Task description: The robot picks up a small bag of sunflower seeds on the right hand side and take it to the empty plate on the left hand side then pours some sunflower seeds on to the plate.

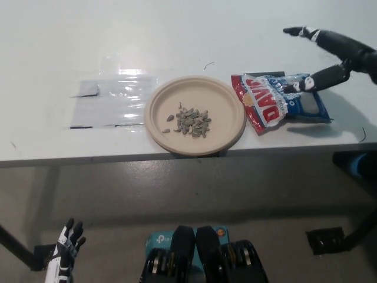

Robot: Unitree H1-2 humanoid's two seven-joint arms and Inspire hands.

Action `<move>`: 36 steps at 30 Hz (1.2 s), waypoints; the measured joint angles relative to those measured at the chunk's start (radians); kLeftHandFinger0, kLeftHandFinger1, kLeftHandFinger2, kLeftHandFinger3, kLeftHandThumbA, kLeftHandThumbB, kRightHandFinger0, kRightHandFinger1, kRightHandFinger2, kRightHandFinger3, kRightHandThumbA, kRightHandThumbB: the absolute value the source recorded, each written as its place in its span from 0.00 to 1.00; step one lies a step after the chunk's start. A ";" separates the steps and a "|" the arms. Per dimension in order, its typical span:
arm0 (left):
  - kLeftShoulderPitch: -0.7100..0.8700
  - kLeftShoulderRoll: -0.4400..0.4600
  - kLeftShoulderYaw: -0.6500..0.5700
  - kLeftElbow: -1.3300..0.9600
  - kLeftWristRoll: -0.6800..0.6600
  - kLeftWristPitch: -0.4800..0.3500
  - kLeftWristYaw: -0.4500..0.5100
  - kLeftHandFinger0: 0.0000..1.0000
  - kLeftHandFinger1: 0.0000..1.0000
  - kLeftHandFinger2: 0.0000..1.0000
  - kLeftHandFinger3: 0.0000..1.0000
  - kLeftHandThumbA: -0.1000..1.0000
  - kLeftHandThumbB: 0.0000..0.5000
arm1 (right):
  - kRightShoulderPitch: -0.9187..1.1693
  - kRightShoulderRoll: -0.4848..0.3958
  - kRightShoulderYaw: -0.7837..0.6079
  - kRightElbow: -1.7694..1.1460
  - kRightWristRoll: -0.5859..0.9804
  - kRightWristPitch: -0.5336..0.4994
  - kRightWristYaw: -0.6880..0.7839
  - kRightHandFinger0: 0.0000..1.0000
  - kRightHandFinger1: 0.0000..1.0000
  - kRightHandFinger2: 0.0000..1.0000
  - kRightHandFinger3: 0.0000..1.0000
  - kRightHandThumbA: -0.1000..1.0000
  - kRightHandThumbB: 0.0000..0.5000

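Observation:
A tan paper plate (221, 103) sits at the table's front edge with a small heap of sunflower seeds (189, 121) on it. Just right of the plate a red, white and blue seed bag (274, 106) lies flat on the table. My black right hand (330, 56) hovers above the bag's right end, open, with fingers spread wide. One fingertip is close to the bag's top edge and I cannot tell if it touches. My white left hand (66, 252) hangs below the table at the lower left, fingers apart.
A clear plastic sheet (112, 100) lies on the white table (177, 35) left of the plate. The table's front edge runs just below the plate. Below it is grey floor.

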 measured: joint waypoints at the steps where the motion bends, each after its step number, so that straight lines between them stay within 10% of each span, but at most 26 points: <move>1: -0.003 0.000 0.001 0.000 0.000 0.000 0.000 1.00 1.00 1.00 1.00 1.00 0.33 | 0.000 0.002 -0.022 -0.004 0.024 0.006 0.001 1.00 1.00 1.00 1.00 1.00 0.91; 11: -0.044 -0.001 0.000 0.001 0.000 0.005 0.000 1.00 1.00 1.00 1.00 1.00 0.27 | 0.095 0.047 -0.223 -0.300 0.162 0.053 -0.018 1.00 1.00 1.00 1.00 1.00 1.00; 23: -0.155 0.005 -0.016 0.041 0.000 0.012 -0.003 1.00 1.00 1.00 1.00 1.00 0.61 | 0.525 0.221 -0.303 -0.736 0.236 0.062 -0.060 1.00 1.00 1.00 1.00 1.00 0.92; 28: -0.231 0.025 -0.052 0.055 -0.006 0.014 -0.035 1.00 1.00 1.00 1.00 1.00 0.62 | 0.781 0.389 -0.323 -0.873 0.292 -0.023 -0.131 1.00 1.00 1.00 1.00 1.00 0.98; 36: -0.283 0.044 -0.064 0.045 -0.012 0.042 -0.062 1.00 1.00 1.00 1.00 1.00 0.61 | 0.827 0.481 -0.320 -0.638 0.297 -0.159 -0.223 1.00 1.00 1.00 1.00 1.00 0.81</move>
